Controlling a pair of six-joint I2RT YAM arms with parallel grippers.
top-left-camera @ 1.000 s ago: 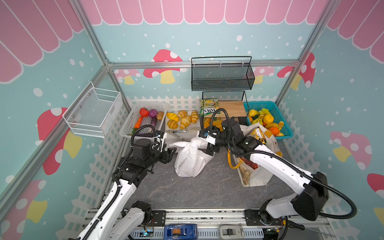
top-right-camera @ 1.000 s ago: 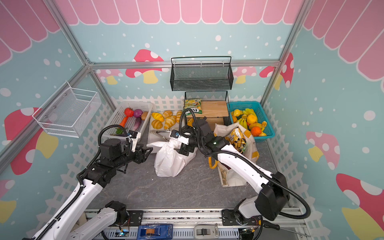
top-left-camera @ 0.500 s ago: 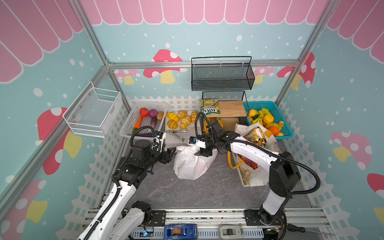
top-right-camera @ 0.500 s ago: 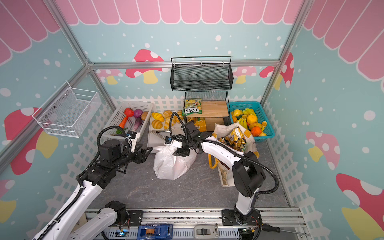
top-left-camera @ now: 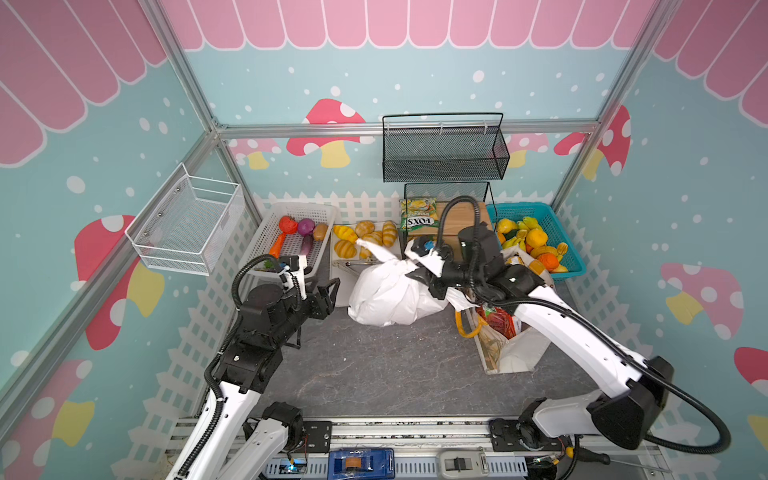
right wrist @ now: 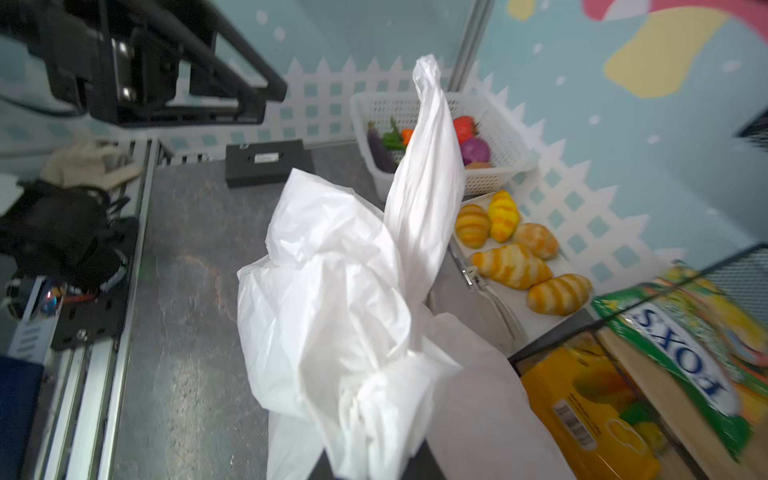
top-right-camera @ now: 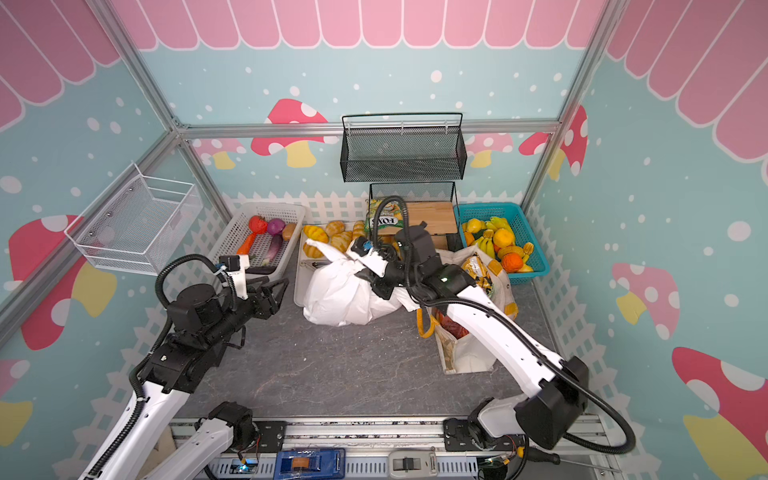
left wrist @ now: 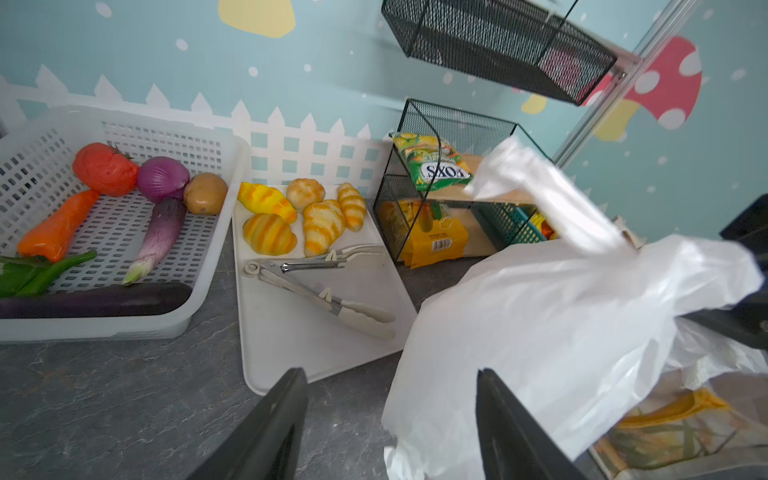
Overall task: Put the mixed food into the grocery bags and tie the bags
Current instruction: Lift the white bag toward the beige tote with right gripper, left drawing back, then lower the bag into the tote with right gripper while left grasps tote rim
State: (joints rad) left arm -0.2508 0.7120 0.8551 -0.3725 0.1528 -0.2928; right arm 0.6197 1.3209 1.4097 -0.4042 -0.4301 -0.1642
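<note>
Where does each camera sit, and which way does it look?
Top views: high over the front, looking down at the table; both arms show.
Left wrist: on the left arm, facing the vegetable basket; open left tool shows.
Right wrist: on the right arm, looking toward the left tool; right tool pinches the white bag.
Shared: every view sees the white bag.

Bagging scene from above. The right claw is pinching the gathered right side of the white bag, which is held up off the grey bench. One bag handle is sticking up over the tray of rolls. The left claw is hovering, jaws apart, left of the bag, not touching it. The tote is standing under the right arm, with packets showing in its mouth.
</note>
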